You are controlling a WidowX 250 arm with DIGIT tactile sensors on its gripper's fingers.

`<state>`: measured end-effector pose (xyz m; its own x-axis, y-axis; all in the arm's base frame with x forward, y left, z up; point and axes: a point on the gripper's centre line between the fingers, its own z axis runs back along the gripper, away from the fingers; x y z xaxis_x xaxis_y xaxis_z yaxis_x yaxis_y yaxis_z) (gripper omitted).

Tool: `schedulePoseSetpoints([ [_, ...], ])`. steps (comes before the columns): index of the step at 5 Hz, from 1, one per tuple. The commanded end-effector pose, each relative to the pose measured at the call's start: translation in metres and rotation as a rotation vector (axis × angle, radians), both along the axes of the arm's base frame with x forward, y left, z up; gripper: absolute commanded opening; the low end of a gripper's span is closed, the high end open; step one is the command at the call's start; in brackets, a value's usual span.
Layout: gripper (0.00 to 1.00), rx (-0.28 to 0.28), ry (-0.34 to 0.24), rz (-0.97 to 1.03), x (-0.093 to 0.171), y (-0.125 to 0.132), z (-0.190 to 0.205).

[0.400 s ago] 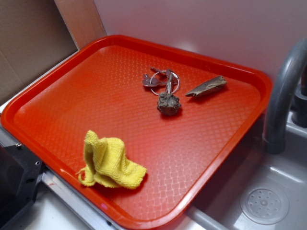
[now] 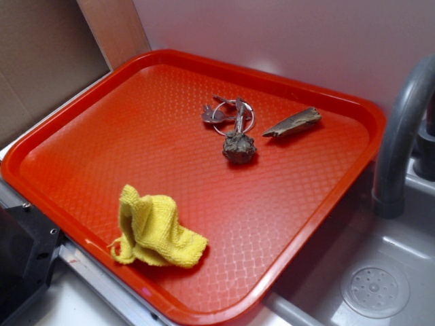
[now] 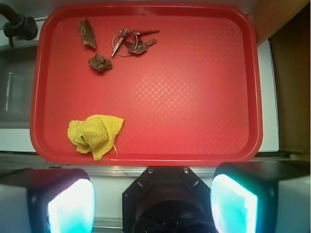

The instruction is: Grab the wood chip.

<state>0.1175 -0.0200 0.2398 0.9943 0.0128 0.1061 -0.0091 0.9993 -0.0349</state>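
Here a red tray [image 2: 102, 146] sits beside a grey sink [image 2: 380, 272] under a pale wall; my pincer [image 3: 153, 201] hangs wide open and empty over the tray's near edge; the wood chip [image 2: 293, 123] lies well apart at the far corner near the keys [image 2: 224, 112], lying flat, its pointed end toward them.

bright, even light | soft shadows | glare on red tray [image 2: 353, 109] rim | near jaws blurred
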Motion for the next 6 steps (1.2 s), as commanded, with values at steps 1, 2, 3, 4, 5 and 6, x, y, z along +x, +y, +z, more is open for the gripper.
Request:
schedulePoseSetpoints([
  [1, 1.0, 0.052, -0.104, -0.234, 0.099, -0.051, -0.046],
  [2, 1.0, 0.031, -0.157, -0.233, 0.142, -0.065, -0.082],
  [3, 1.0, 0.036, -0.193, -0.179, 0.176, -0.079, -0.119],
  [4, 1.0, 0.039, -0.163, -0.009, 0.198, -0.088, -0.146],
  [5, 1.0, 0.05, -0.108, -0.025, 0.199, -0.097, -0.166],
  [6, 1.0, -0.027, -0.058, -0.097, 0.198, -0.115, -0.175],
])
